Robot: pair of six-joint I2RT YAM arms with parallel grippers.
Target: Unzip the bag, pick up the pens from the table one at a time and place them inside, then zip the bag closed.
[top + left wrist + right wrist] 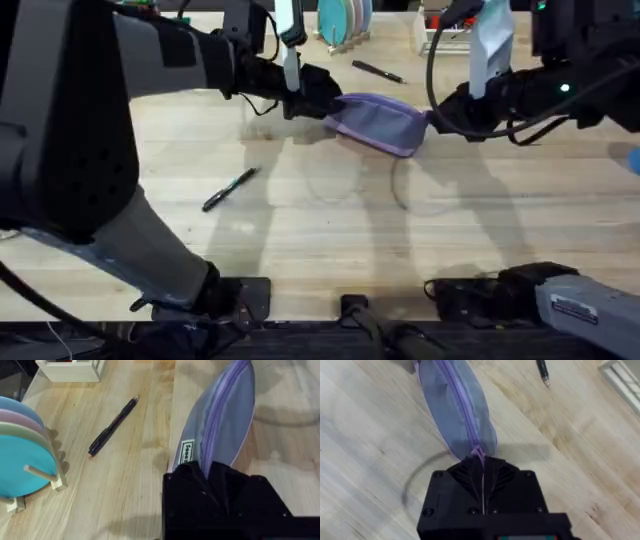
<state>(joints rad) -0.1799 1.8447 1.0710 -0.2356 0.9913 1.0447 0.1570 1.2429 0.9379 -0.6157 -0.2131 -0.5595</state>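
Right pincer (482, 477): black fingers pressed together, clamped on the zipper end of the small oblong lavender fabric pouch (380, 122), at the pouch's right tip. Zipper tab seen right at the fingertips in the right wrist view; cannot tell whether the tab itself or only the fabric end is pinched.

Left pincer (212, 472): closed on the opposite, left tip of the pouch, beside a small white label. Pouch thus held at both ends, stretched between the two arms, resting on or just above the light wooden plank counter (330, 230); cannot tell which.

Zipper line running along the pouch's long axis, directly from one pincer to the other, teeth looking shut along the visible length. Judged: unzip step in hand, nothing loaded yet.

Key relation: pull must travel along that axis, away from the right pincer toward the left one, the left serving as anchor.

Slim black pen (229, 189) lying diagonal on the counter, well apart from the pouch, nearer the left arm's base. Second slim black pen (378, 71) beyond the pouch, near a rack of coloured discs (25, 455).
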